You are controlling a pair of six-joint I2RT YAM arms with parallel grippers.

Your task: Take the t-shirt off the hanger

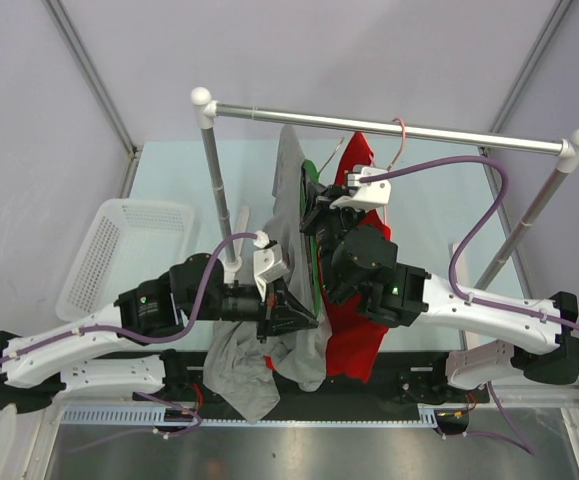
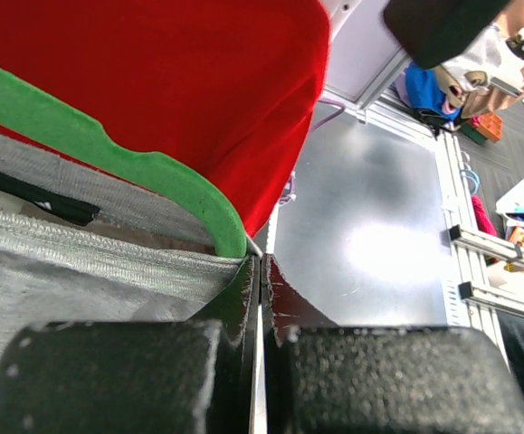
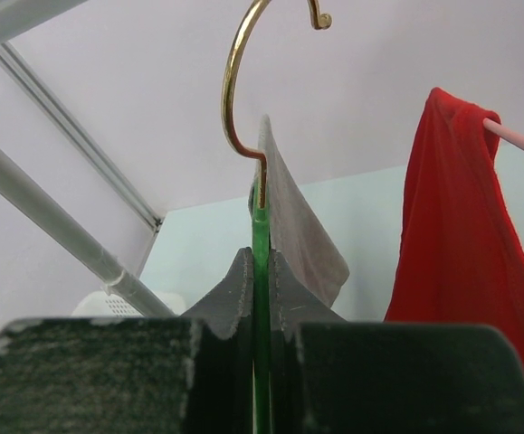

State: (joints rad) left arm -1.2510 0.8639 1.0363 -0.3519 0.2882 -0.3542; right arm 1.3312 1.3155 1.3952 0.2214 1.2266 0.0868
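Pale green table (image 1: 169,170) filled the middle of the top view. A clothes rack rail (image 1: 389,128) ran across the upper part of the frame on two slanted poles.

Grey t-shirt (image 1: 287,185) hung at centre frame, from just under the rail down to the lower centre between the two arms, bunched at the bottom. It was still draped on the green hanger (image 3: 260,226).

Red garment (image 1: 357,335) hung just right of the grey one, on a pink hanger over the rail. White basket (image 1: 109,250) sat on the left side of the table, well apart from the clothes.

Left gripper (image 2: 262,267) was at the lower part of the grey t-shirt, fingers pressed together. The grey hem ran right up to the seam between them. Could not tell if cloth was actually pinched.

Right gripper (image 3: 261,262) was higher up at centre frame, fingers clenched on the green hanger's neck, the green strip sandwiched between them.

Gold hook (image 3: 228,86) rose from the hanger at the top of the right wrist view, apart from the rail there. A flap of grey cloth sat just right of it.
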